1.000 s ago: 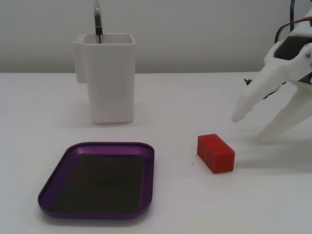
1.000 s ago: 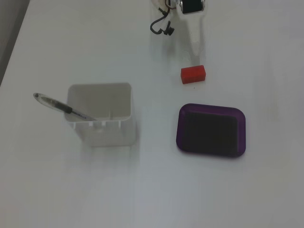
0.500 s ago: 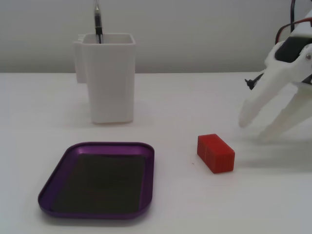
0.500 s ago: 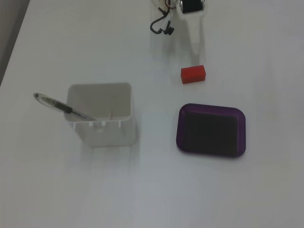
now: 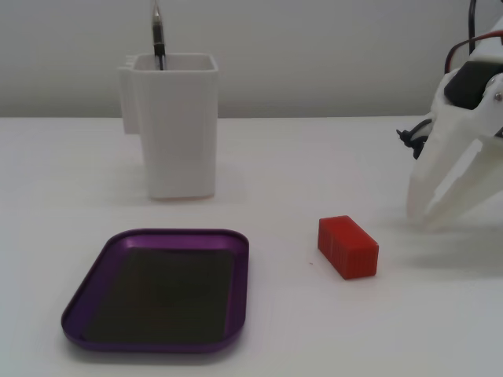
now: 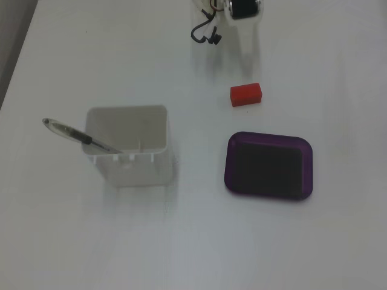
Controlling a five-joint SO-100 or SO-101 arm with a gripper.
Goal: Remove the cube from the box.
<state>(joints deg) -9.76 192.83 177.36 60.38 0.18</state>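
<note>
Claw (image 5: pixel 431 214) first: in a fixed view from counter height its two white fingers (image 5: pixel 464 184) spread apart and hold nothing, tips down near the white counter (image 5: pixel 283 330), off to the right of the red cube (image 5: pixel 348 247) and clear of it. From the fixed view looking down, only the arm's base end shows at the top edge, a black motor (image 6: pixel 243 8) and a loop of dark cable (image 6: pixel 204 35); the white fingers wash out against the counter, so the claw's state cannot be read there. That high view does make plain that the cube lies on the bare counter, outside the purple tray (image 6: pixel 307 158) and just beyond one of its corners, with the tray's dark bottom bare. The low view shows the tall white container (image 5: pixel 179 126) behind the tray, with only a sliver of something sticking out; from above it proves to be a pen (image 6: pixel 75 135) leaning out over the container's rim.
</note>
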